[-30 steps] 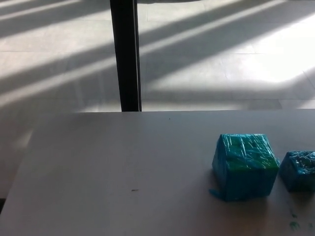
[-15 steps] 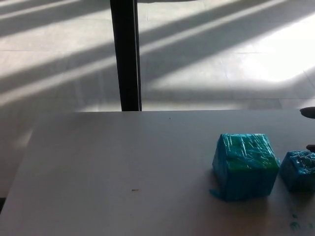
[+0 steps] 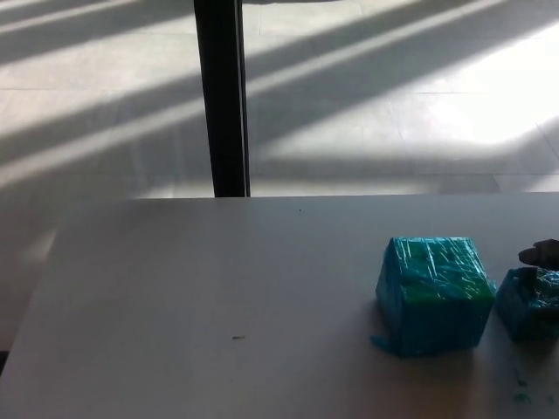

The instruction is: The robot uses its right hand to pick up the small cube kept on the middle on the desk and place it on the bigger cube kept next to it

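Two teal cubes sit on the table [image 3: 218,288]: big cube [image 3: 434,294], small cube [image 3: 531,302] just right of it. Right robot hand [image 3: 541,254] tip above small cube; grip state unreadable.

You see the right hand [image 3: 543,254] at frame edge, just above the small cube [image 3: 529,302]; the bigger cube [image 3: 434,294] sits to its left on the tabletop [image 3: 218,305].
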